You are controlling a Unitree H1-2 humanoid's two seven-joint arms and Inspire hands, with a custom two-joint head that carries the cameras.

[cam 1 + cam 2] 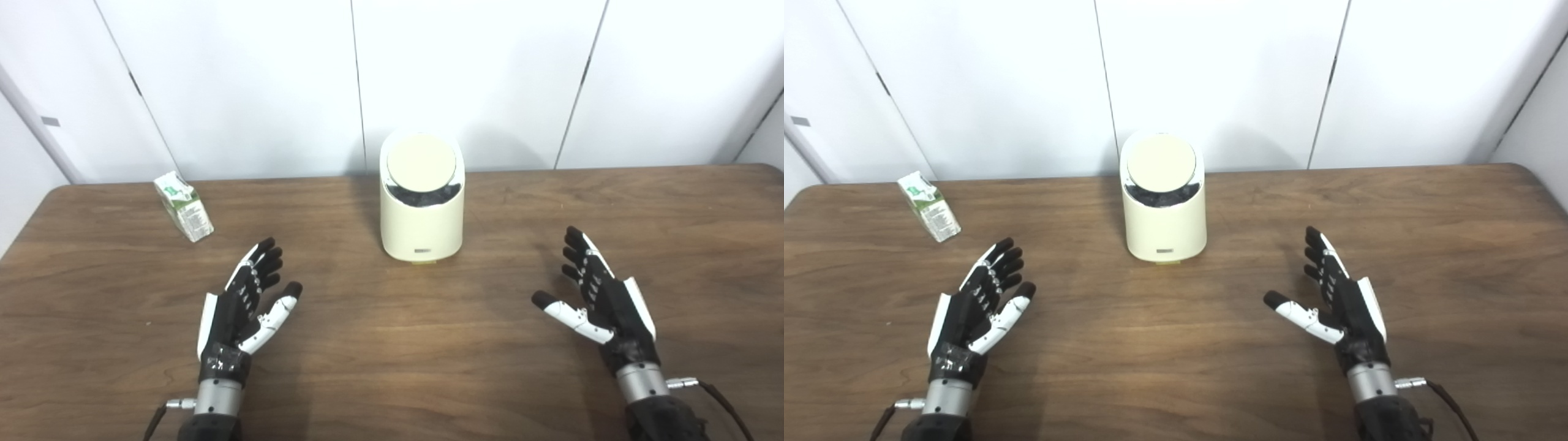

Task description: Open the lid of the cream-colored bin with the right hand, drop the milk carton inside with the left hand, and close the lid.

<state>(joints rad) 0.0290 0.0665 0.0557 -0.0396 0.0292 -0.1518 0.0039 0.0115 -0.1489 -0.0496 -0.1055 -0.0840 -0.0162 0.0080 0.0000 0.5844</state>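
Note:
The cream-colored bin (421,226) stands upright at the far middle of the brown table (392,367). Its round lid (421,160) sits tilted in the top, with a dark chrome gap below it. A green and white milk carton (184,206) stands upright at the far left of the table. My left hand (245,306) rests open over the table, nearer than the carton and a little to its right, holding nothing. Over on the other side, my right hand (597,297) is open too, well to the right of the bin and nearer, fingers spread.
White wall panels (392,79) rise just behind the table's far edge. The table's rounded corners show at far left and far right.

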